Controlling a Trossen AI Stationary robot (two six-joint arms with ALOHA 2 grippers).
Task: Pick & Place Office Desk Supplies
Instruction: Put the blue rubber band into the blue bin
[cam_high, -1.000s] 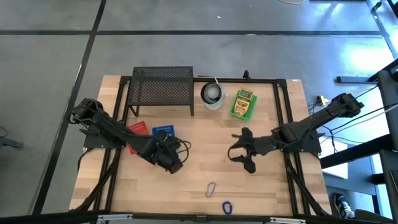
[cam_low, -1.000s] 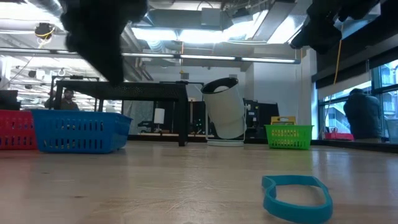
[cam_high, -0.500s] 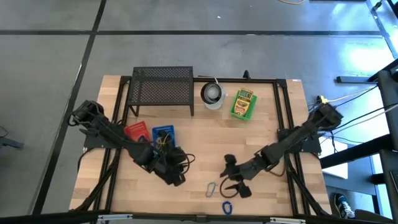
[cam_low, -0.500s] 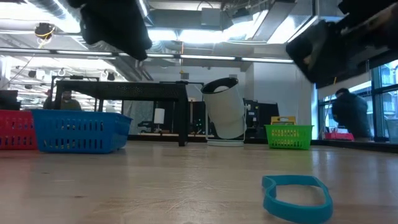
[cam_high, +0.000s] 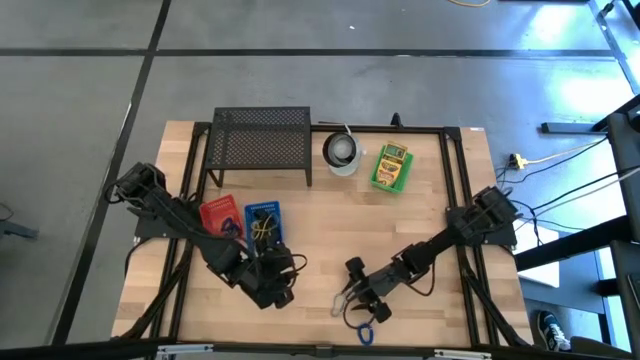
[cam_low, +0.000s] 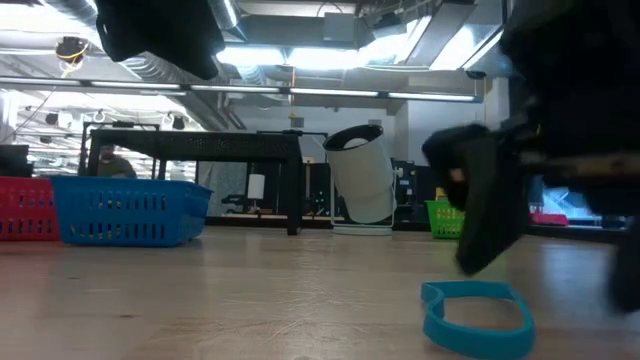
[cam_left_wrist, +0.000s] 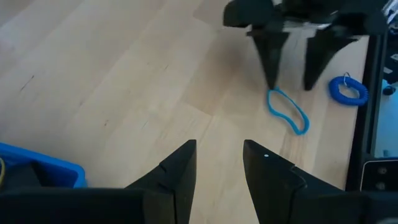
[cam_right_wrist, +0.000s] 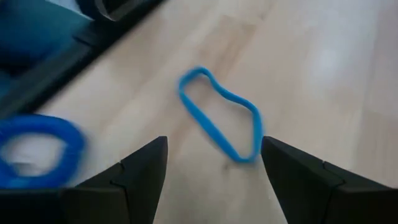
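A blue rubber band (cam_right_wrist: 221, 122) lies flat on the wooden table near its near edge, also in the high view (cam_high: 339, 306) and the low view (cam_low: 478, 316). My right gripper (cam_right_wrist: 214, 186) is open and low over it, fingers standing on either side of the band without touching; it shows in the high view (cam_high: 352, 297) and in the left wrist view (cam_left_wrist: 292, 59). A blue coiled loop (cam_right_wrist: 37, 149) lies just beyond, by the table's near edge (cam_high: 365, 333). My left gripper (cam_left_wrist: 221, 158) is open and holds nothing, hovering left of the band (cam_high: 270, 287).
A red basket (cam_high: 218, 214) and a blue basket (cam_high: 262, 220) sit on the table's left. A black mesh rack (cam_high: 262, 140), a white cup-like object (cam_high: 341, 152) and a green basket (cam_high: 390, 168) stand along the far side. Bare wood lies between the two grippers.
My right gripper has swung from the middle right of the table toward the near edge and leftward, coming down low over the blue rubber band. My left gripper has moved a little toward the near edge. The band has stayed where it was.
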